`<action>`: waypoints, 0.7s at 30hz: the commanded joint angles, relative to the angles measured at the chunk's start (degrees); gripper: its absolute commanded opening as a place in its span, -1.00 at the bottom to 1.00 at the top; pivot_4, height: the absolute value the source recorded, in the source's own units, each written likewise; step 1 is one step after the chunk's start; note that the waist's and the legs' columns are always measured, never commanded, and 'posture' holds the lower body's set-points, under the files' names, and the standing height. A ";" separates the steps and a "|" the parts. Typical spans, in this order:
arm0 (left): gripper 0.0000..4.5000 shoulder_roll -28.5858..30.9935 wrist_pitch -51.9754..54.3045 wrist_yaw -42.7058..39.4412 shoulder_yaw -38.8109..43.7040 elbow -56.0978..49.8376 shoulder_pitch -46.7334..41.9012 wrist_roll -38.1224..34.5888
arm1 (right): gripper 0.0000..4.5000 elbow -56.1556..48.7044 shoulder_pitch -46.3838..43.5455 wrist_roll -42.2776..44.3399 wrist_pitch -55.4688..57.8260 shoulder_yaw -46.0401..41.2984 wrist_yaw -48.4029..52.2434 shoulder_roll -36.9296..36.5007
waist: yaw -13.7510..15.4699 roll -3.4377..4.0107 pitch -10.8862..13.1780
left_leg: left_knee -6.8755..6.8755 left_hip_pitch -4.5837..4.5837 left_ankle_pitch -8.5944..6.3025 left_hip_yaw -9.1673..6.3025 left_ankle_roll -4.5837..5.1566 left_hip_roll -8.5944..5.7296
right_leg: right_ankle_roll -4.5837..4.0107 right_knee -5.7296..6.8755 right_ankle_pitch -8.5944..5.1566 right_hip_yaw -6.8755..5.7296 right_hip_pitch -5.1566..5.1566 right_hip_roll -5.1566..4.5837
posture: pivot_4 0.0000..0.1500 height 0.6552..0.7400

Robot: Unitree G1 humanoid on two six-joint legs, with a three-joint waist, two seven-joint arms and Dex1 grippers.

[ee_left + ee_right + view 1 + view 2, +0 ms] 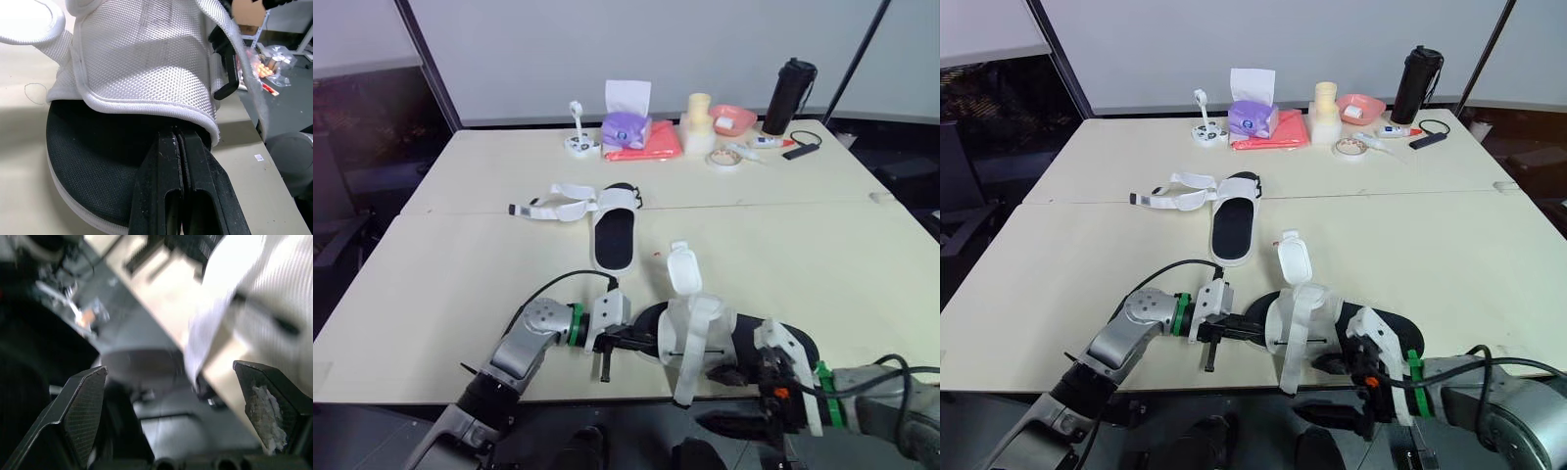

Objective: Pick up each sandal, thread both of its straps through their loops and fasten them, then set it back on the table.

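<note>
While the near black-soled sandal with white mesh straps is at the table's near edge, left gripper is shut tight over its insole. Right gripper gapes wide by the heel end, holding nothing. Both straps look loose. Second matching sandal lies mid-table, straps splayed. My read: nothing fastened yet, both sandals still to do.
</note>
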 commanded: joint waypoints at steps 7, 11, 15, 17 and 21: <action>-1.00 0.44 1.45 0.67 -1.56 -0.79 1.23 1.29 | 0.62 2.45 -5.17 3.12 3.51 3.77 -9.93 6.66 | -0.01 0.01 -0.01 | 0.00 0.00 0.00 -0.01 0.00 -0.01 | 0.00 0.00 0.00 0.01 0.00 0.01 | 1.00 1.00; -1.00 0.28 1.66 0.97 -1.62 -0.92 1.27 1.25 | -0.30 4.84 -7.40 2.83 3.33 3.81 -10.15 6.46 | -0.03 0.01 -0.02 | 0.00 0.00 0.00 -0.01 0.00 -0.02 | 0.00 0.00 0.00 0.00 -0.01 0.01 | 1.00 1.00; -1.00 0.16 1.60 1.34 -1.71 -0.77 1.19 1.25 | -0.99 5.33 -8.74 3.73 3.65 2.62 -8.20 4.06 | 0.01 0.01 -0.02 | 0.00 0.00 0.00 -0.02 0.00 -0.02 | 0.00 0.00 0.00 0.00 0.00 0.01 | 1.00 1.00; -1.00 0.05 1.52 1.54 -1.74 -0.64 1.10 1.25 | -0.99 3.57 -8.34 4.59 3.71 1.55 -5.60 0.93 | 0.06 0.01 -0.02 | 0.01 0.00 0.00 -0.02 0.00 -0.04 | 0.00 0.00 0.00 0.00 0.01 0.00 | 1.00 1.00; -1.00 -0.23 1.27 1.73 -1.75 -0.20 0.86 1.37 | -0.99 0.53 -8.95 9.14 4.35 -2.77 -0.55 -6.08 | 0.06 0.02 -0.02 | 0.01 0.00 0.00 -0.01 0.01 -0.04 | 0.01 0.00 0.00 -0.01 0.02 -0.01 | 1.00 1.00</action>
